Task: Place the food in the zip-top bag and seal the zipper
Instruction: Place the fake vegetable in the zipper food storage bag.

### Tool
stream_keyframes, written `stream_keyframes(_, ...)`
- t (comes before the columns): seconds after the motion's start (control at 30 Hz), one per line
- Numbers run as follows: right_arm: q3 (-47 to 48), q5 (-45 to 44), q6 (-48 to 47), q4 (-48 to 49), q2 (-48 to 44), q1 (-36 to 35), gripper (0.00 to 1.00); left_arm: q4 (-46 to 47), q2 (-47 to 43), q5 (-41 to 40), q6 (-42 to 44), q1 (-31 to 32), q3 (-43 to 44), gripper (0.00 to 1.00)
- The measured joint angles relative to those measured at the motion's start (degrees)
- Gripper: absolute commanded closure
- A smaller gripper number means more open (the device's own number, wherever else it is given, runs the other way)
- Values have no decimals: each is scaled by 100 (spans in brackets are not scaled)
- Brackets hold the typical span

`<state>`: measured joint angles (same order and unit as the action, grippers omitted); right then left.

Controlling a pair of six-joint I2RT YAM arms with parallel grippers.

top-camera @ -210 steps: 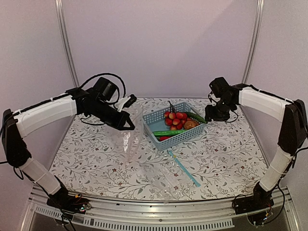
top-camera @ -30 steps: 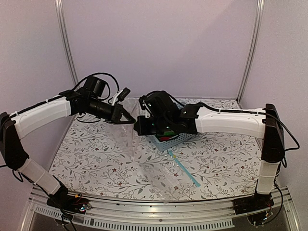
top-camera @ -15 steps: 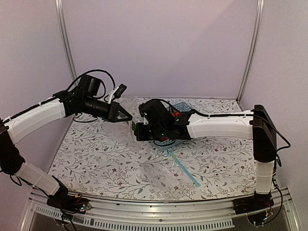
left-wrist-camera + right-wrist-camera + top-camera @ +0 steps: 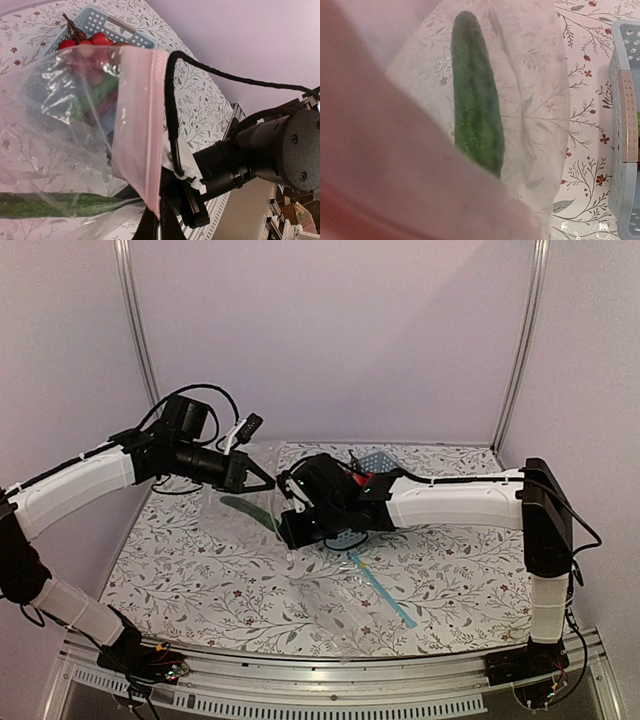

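Note:
My left gripper is shut on the pale pink zipper strip and holds the zip-top bag up by its mouth; the shut fingers show at the strip's lower end. One long green vegetable lies inside the bag, also in the right wrist view and the left wrist view. My right gripper is at the bag's mouth, its fingers hidden behind the blurred pink strip. The red fruits sit in the blue basket.
The blue basket stands behind my right arm, its wall at the right edge of the right wrist view. A second clear bag with a teal-blue strip lies flat near the front middle of the floral table.
My right gripper has carried a green vegetable from the basket to the bag mouth. The vegetable now lies farther left inside the bag. My left gripper keeps the mouth raised.

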<state>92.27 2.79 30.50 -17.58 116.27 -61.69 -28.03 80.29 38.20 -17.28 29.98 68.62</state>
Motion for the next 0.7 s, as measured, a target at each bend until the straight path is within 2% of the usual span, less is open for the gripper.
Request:
stream_keyframes(0.13,42,149,-243,-219,50,0,92,4,9,46,-15,0,-17,100)
stream_keyframes(0.23,111,216,-319,-293,103,0,83,17,35,74,-24,0,-17,100)
stream_keyframes(0.5,144,225,-323,-297,133,0,66,28,61,81,-35,0,-20,100)
stream_keyframes(0.7,144,210,-308,-295,133,2,58,24,63,70,-35,0,-20,100)
